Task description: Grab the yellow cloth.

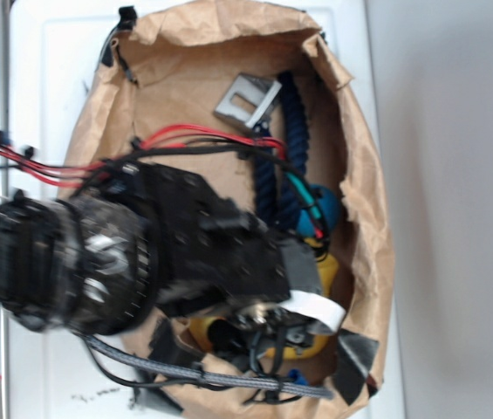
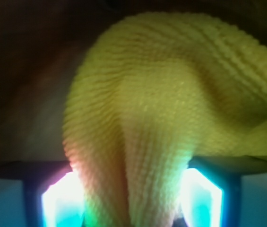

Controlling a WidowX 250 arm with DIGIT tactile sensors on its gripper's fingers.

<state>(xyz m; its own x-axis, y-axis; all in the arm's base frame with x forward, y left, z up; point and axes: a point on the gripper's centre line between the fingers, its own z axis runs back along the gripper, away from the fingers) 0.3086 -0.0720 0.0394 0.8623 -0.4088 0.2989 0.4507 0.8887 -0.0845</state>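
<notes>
Closing firmly on the raised fold before any lift is what the step in hand seems to call for, and a straight upward pull would be judged safest, since the cloth may drag on the clutter around it.

From the exterior view, the arm (image 1: 133, 253) is seen reaching down into a brown paper bag (image 1: 364, 209) lying on a white table (image 1: 45, 52). The fingers (image 1: 272, 336) are buried low in the bag and mostly hidden by the wrist, so their opening cannot be judged here. Patches of the yellow cloth (image 1: 325, 279) are seen around and beneath them. Just beyond the fingers a blue ball (image 1: 320, 209) is seen, with a dark blue rope (image 1: 294, 131) and a grey metal bracket (image 1: 246, 98) farther off.

From the wrist view, the yellow cloth (image 2: 171, 109) is seen bunched into a ridge whose lower part runs down between the two fingers (image 2: 62, 203). The fingers are parted only about as wide as that fold, and each appears pressed against its side, so the cloth is taken to be pinched.
</notes>
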